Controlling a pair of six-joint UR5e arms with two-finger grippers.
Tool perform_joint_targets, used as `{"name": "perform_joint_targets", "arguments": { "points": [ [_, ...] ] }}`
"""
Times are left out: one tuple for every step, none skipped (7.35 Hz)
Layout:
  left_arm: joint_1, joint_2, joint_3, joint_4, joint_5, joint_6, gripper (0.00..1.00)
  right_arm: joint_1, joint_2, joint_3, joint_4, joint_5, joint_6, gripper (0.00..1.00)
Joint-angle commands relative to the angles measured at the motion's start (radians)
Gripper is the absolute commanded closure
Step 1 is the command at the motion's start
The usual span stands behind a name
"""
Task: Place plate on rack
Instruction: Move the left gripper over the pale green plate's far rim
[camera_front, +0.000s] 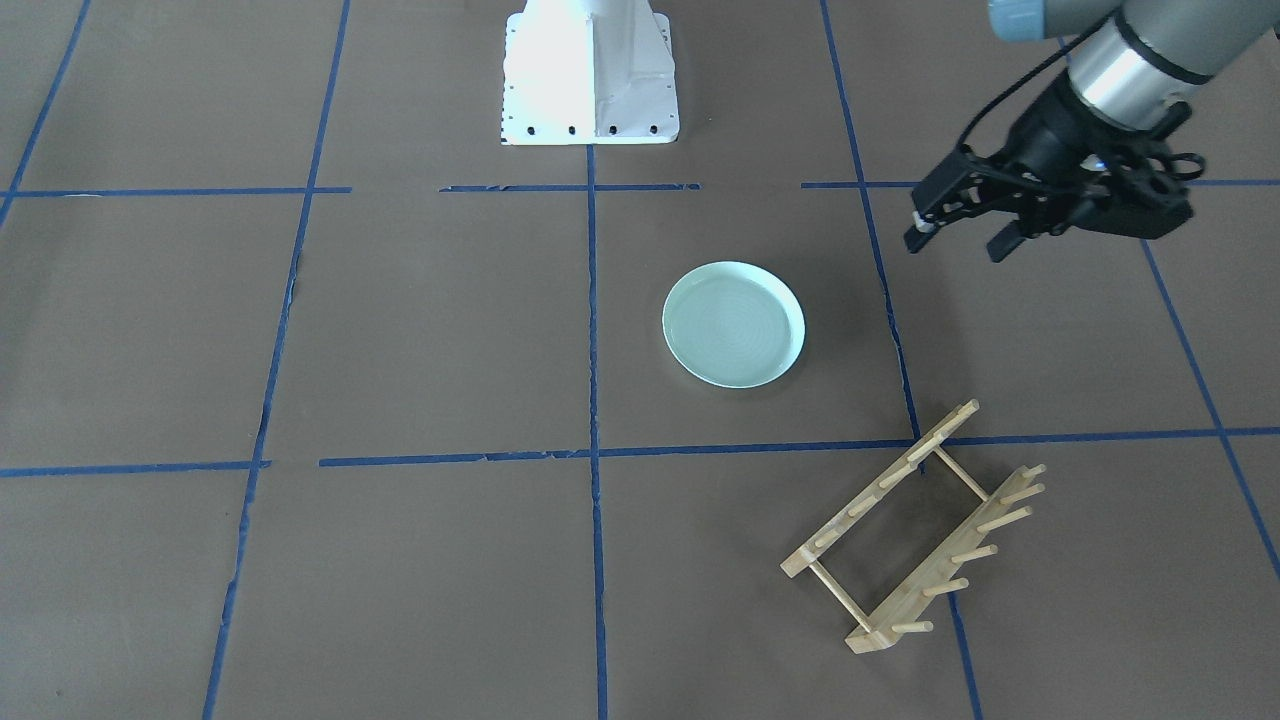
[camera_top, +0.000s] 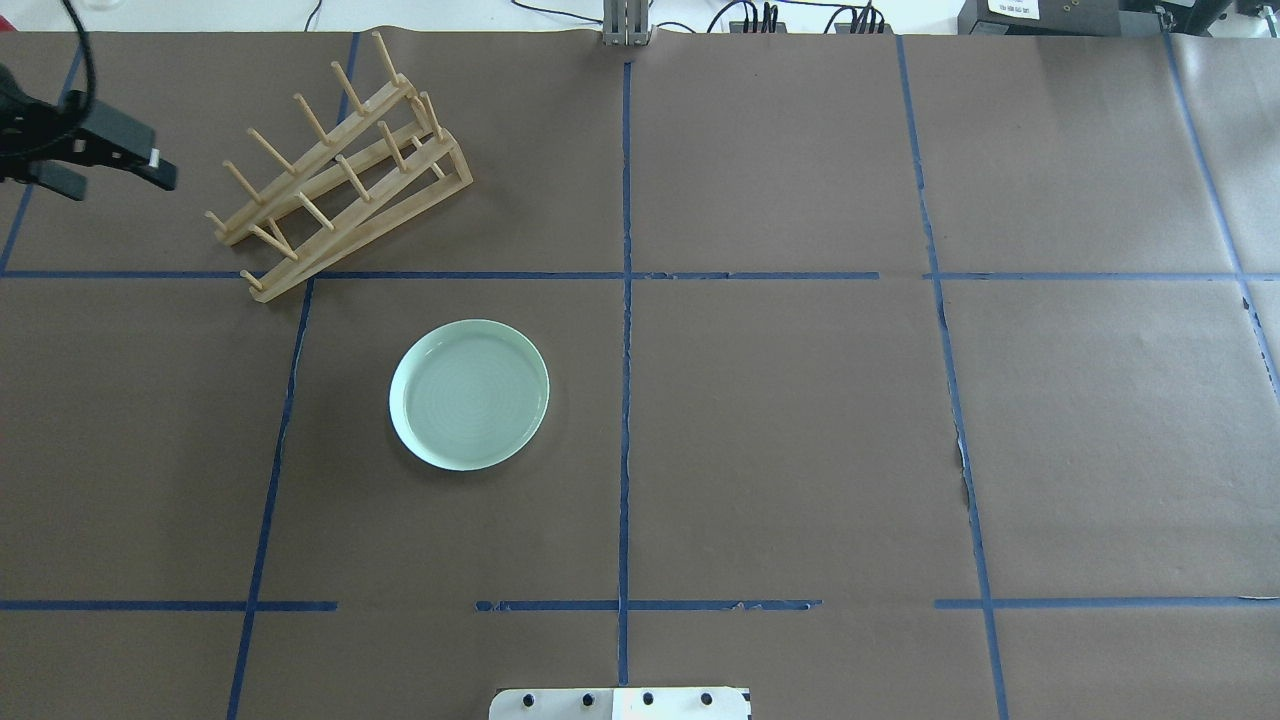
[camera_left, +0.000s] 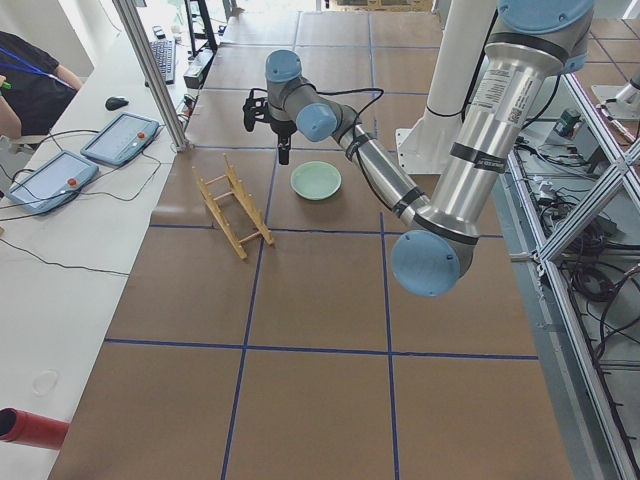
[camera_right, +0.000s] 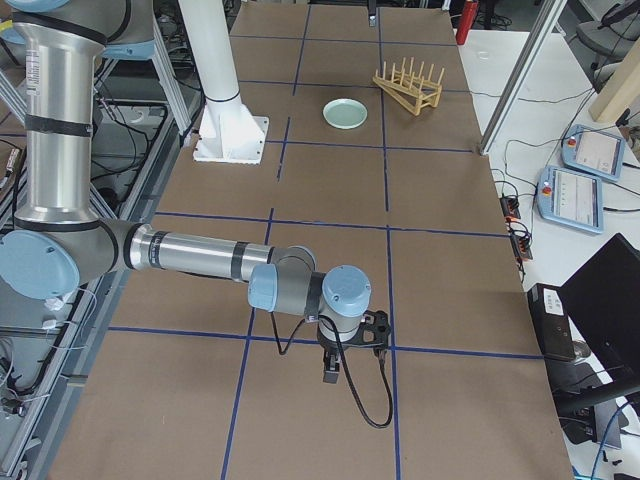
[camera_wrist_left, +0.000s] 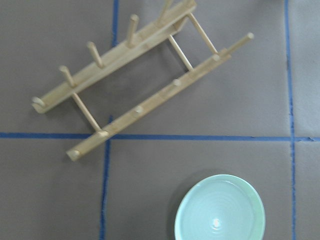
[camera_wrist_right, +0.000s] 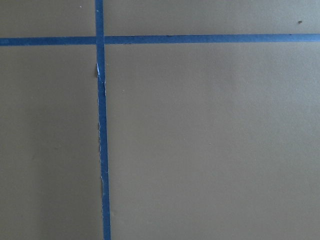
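Rack upright — plate flat nearby — left end effector gaping.

A round pale mint-green plate lies flat, face up, on brown paper, near but apart from an empty light-wood pegged rack.

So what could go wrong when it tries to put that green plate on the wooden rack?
1. The plate lies flat on the table, so the open left gripper can probably only pinch its low rim; it might slip out.
2. The rack looks light, with nothing visibly holding it down; a nudge could shift or tip it.
3. The plate must stand on edge between the pegs; missing the gap, it could roll off.
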Motion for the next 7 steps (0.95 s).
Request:
{"name": "perform_joint_targets", "arguments": {
  "points": [
    [0.204,-0.185,0.038,0.15,0.196,-0.131,0.0,-0.001,0.0,0.0,0.0,0.0,0.0,0.0],
    [0.269,-0.254,0.11,0.16,0.283,-0.198,0.0,-0.001,0.0,0.0,0.0,0.0,0.0,0.0],
    [0.338,-0.3,0.183,0.159,0.336,-0.229,0.0,-0.001,0.0,0.0,0.0,0.0,0.0,0.0],
    [0.388,-0.318,0.259,0.151,0.379,-0.231,0.0,-0.001,0.0,0.0,0.0,0.0,0.0,0.0],
    [0.471,-0.316,0.312,0.101,0.441,-0.231,0.0,-0.001,0.0,0.0,0.0,0.0,0.0,0.0],
    [0.505,-0.318,0.374,0.052,0.46,-0.233,0.0,-0.001,0.0,0.0,0.0,0.0,0.0,0.0],
    [0.51,-0.316,0.437,-0.016,0.464,-0.233,0.0,-0.001,0.0,0.0,0.0,0.0,0.0,0.0]
  ]
}}
